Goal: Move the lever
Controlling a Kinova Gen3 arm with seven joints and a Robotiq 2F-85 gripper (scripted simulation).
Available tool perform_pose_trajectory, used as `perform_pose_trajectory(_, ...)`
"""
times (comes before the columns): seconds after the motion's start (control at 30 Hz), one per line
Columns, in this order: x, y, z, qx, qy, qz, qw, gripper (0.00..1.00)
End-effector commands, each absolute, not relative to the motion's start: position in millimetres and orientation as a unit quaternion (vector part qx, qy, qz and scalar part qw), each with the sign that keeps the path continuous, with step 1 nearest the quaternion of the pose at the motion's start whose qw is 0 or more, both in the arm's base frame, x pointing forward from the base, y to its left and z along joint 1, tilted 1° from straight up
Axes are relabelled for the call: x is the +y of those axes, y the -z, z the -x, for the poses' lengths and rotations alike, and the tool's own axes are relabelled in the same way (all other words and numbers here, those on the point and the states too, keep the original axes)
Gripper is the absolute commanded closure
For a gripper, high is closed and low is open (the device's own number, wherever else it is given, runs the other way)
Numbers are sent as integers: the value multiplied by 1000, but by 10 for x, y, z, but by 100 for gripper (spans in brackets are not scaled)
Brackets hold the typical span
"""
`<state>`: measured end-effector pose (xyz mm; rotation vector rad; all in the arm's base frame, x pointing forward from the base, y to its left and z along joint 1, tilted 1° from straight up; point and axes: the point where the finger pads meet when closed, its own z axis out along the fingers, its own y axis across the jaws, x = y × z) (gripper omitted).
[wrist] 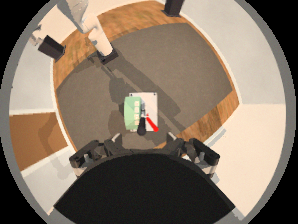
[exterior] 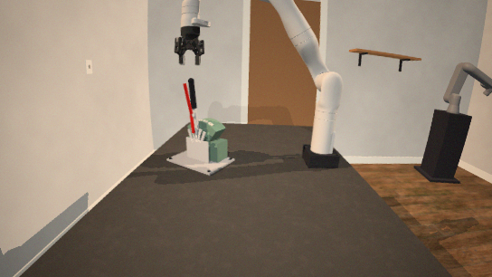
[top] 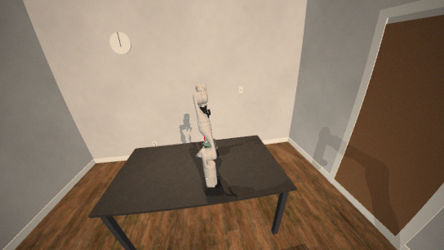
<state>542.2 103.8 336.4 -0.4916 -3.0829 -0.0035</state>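
Note:
The lever stands on a green quadrant block [exterior: 212, 138] on a white base plate [exterior: 201, 163] at the far end of the dark table. Its black handle [exterior: 193, 93] points up and leans slightly left. The red bar [exterior: 188, 108] runs beside it on the left, spread away from it at the top. My gripper [exterior: 189, 59] is open and empty, hanging well above the handle's tip. In the wrist view the lever [wrist: 143, 123] and red bar [wrist: 152, 123] lie far below, between my spread fingers. The number plates are too small to read.
My white arm's base [exterior: 321, 158] stands on the table to the right of the lever. Another arm on a black pedestal [exterior: 440, 145] stands on the floor at the right. A wall runs close along the table's left edge.

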Motion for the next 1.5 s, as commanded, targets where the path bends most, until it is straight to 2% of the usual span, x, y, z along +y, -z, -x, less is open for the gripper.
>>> perform_pose_trajectory(0.0,1038,-3376,-5423,-987,2,157,9,2)
perform_pose_trajectory(1.47,1038,-3159,-5416,-987,2,157,9,2)
